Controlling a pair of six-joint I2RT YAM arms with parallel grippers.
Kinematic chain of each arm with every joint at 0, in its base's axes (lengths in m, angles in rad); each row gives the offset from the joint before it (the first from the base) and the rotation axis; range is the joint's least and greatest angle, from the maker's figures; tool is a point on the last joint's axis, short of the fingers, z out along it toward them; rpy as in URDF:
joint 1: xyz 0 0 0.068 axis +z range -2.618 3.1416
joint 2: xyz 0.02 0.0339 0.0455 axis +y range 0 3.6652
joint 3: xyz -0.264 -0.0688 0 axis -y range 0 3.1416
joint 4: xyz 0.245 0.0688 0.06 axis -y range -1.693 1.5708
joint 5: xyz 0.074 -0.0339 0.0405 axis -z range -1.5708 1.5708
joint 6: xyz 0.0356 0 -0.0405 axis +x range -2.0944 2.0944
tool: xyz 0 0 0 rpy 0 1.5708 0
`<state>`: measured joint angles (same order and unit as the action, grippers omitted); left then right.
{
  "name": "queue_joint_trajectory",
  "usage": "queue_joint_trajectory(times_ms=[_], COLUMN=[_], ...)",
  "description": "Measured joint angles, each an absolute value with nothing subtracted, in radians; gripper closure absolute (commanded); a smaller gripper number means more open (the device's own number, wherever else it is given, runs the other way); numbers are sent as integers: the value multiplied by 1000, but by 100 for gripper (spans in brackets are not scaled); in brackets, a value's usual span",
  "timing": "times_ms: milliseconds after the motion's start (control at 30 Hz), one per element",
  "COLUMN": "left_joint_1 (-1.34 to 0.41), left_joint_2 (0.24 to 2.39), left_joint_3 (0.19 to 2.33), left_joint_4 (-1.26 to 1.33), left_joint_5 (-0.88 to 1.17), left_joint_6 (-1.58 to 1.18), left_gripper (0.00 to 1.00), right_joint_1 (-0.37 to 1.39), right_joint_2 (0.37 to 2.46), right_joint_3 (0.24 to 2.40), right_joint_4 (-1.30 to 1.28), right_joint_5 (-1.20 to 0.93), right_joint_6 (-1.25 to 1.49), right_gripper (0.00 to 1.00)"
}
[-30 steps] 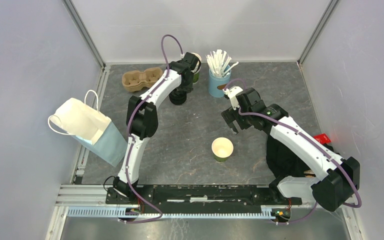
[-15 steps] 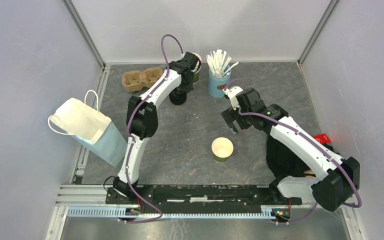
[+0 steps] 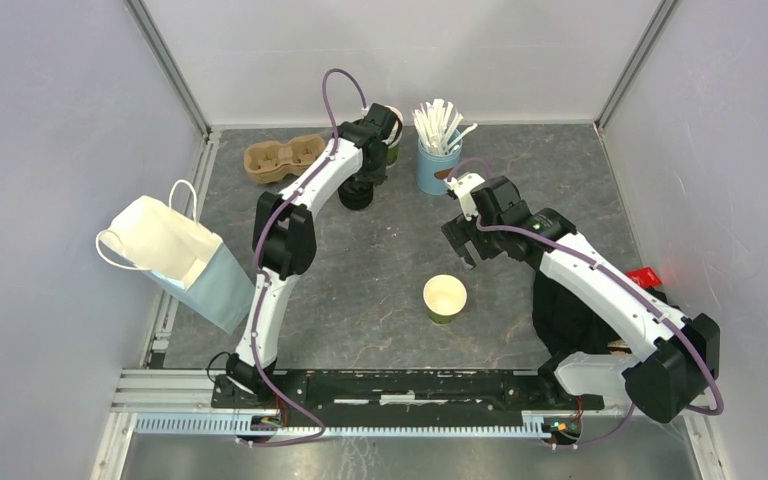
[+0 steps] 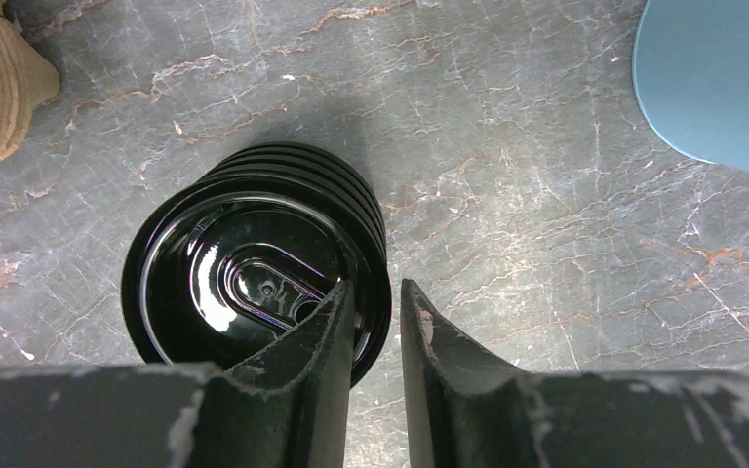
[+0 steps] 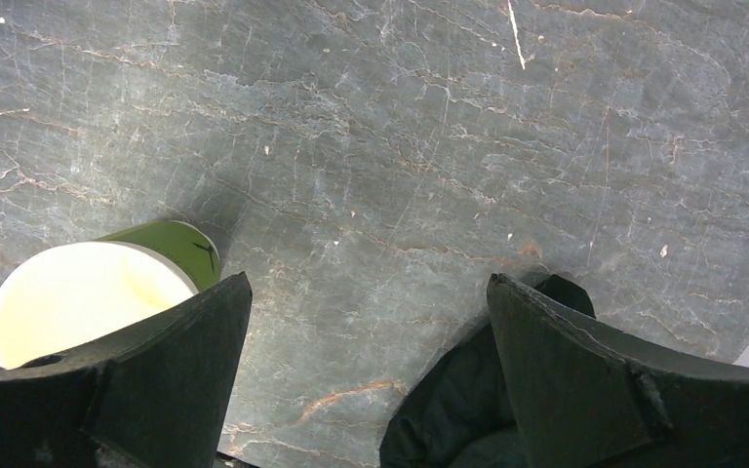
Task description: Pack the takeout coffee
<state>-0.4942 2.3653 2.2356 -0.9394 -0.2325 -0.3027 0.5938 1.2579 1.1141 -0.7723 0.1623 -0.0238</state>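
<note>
Top external hides the left arm's fingertips under its own wrist; only a dark sliver of the stack of black lids (image 3: 356, 198) shows, near the far edge. Cream-rimmed cups (image 3: 393, 118) behind that wrist are mostly covered too. Left wrist fills in the rest: my left gripper (image 4: 377, 292) is a narrow slit apart, astride the top lid's rim, and I cannot tell whether it pinches.

A cardboard carrier (image 3: 282, 158) and a blue pot of stirrers (image 3: 438, 165) flank the lids. A paper bag (image 3: 175, 260) leans at the left edge.

The green paper cup (image 3: 444, 298) stands open-topped mid-table. My right gripper (image 3: 465, 243) hangs just beyond it, spread wide and holding nothing. Right wrist shows the cup half cut off behind one finger.
</note>
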Motion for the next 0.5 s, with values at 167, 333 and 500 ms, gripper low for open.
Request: queue_joint_trajectory(times_ms=[167,333,500], left_joint_1=[-494,-494,-494], left_joint_2=[2365,2366,2380], left_joint_3=[2259,2271,2271], left_joint_4=[-953,-955,-957], left_joint_5=[-226,-226,-226], left_joint_6=[-302,-302,-302], left_gripper=[66,66,66], right_joint_1=[594,596,596], right_joint_2=[1258,1258,1258], right_joint_3=[1114,1114,1114], right_joint_4=[-772,-772,-772], right_joint_5=[162,163,163], right_joint_6=[-24,-24,-24], right_gripper=[2,2,2])
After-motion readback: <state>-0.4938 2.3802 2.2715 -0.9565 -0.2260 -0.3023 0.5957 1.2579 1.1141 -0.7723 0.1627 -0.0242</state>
